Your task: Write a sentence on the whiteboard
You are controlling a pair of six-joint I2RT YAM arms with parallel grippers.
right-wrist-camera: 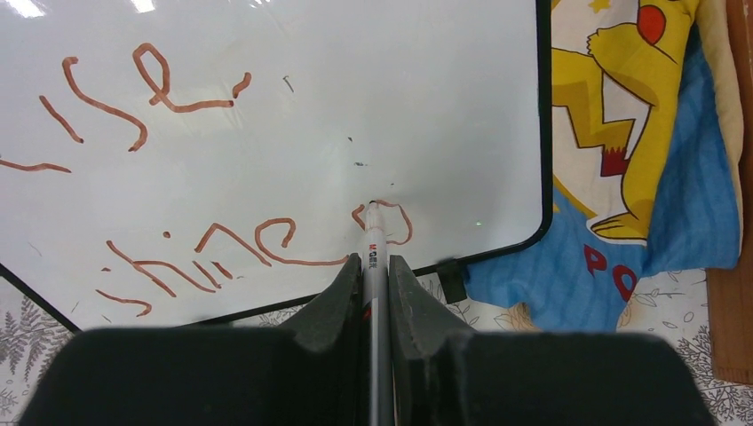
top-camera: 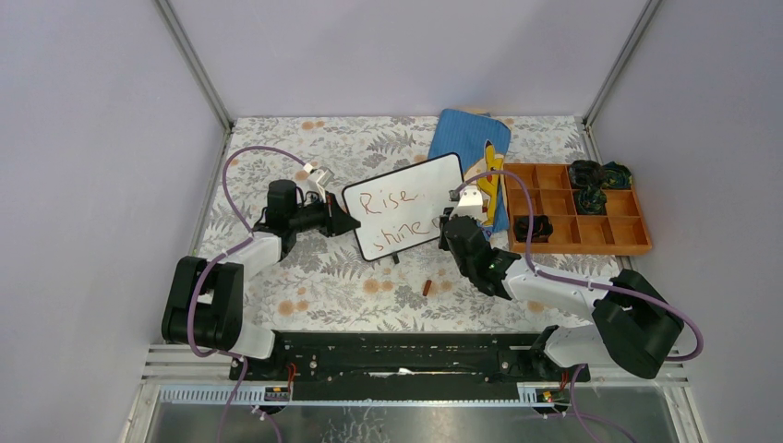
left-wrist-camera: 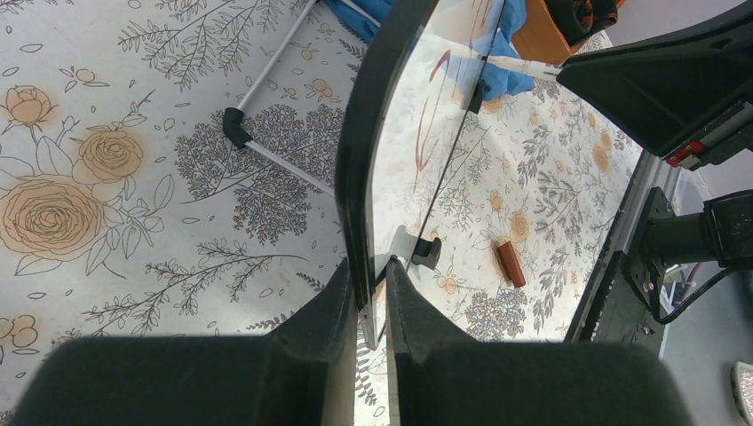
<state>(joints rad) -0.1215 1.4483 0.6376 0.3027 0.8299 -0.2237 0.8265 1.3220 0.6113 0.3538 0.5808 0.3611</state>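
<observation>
**Mid-stroke on the second line**

My right claw (right-wrist-camera: 375,275) is pinched narrow on a marker (right-wrist-camera: 374,241). Its tip, straight ahead of my fingers, touches the whiteboard (right-wrist-camera: 293,124) on a small loop just after "shine". "Rise" sits on the line above.

My left claw (left-wrist-camera: 371,277) is clamped tight on the board's black frame at the opposite edge and seems to hold it at a slant over the floral cloth (top-camera: 323,286).

Past the board's corner, to the right of my marker, lies the blue Pikachu pouch (right-wrist-camera: 684,213), partly under the board. A wooden tray (top-camera: 609,242) sits further right. A small brown cap (top-camera: 427,287) lies on the cloth between my arms.

I judge the writing step to be under way, with the sentence unfinished. The next move calls for light, even pressure and short strokes. Little white remains to the right, so letters must stay small, and my left claw must keep the board from rocking.
</observation>
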